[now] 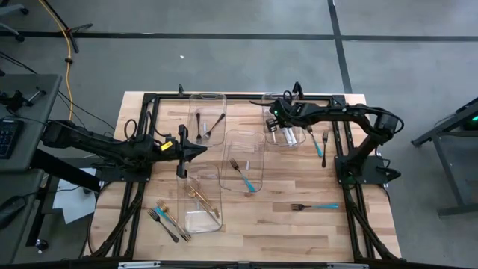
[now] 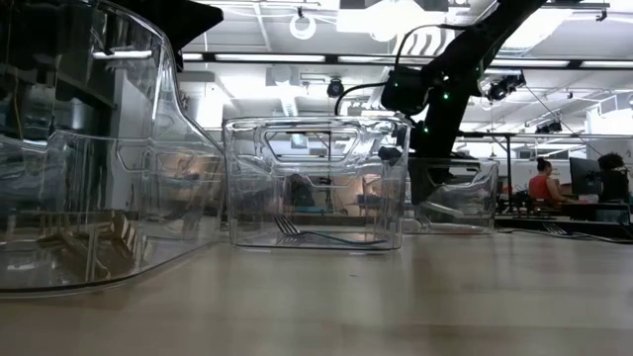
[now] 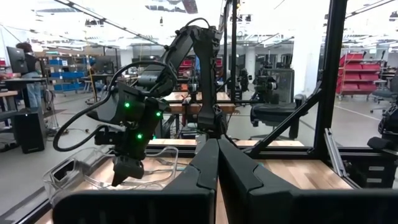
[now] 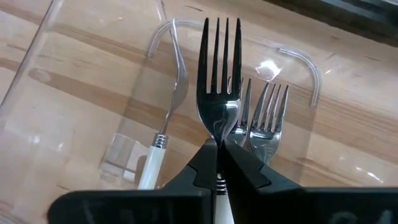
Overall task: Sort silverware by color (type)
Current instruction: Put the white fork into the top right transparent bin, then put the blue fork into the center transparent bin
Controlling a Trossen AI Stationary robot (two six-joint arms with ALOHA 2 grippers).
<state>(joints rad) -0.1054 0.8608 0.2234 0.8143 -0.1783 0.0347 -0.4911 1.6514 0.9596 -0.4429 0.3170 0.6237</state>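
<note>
Right end effector: over the far-right bin, fingers nearly together, pinching the neck of a silver fork whose tines point away from the wrist; its white handle is partly hidden behind the fingers.
Far-right bin contents: under the held fork, another silver fork and a white-handled utensil; the head of the white-handled piece is hard to make out through the plastic, and a third set of tines is half hidden behind the held fork.
Left end effector: fingers pressed together, holding nothing, hovering left of the middle bin; in its own wrist view the fingertips meet in a closed wedge.
Middle bin: a teal-handled fork lies inside; in the low view only its tines and a thin line of shaft show.
Far-left bin: two dark utensils inside.
Near-left bin: gold pieces inside, blurred through the wall in the low view.
Loose on the bench: a teal-handled fork near the front right, a teal-handled piece and a dark one right of the far-right bin, and a small mixed cluster left of the near-left bin; the finishes in that cluster are hard to separate.
Room beyond the bench: seated people at the right of the low view, partly cut off by furniture.
</note>
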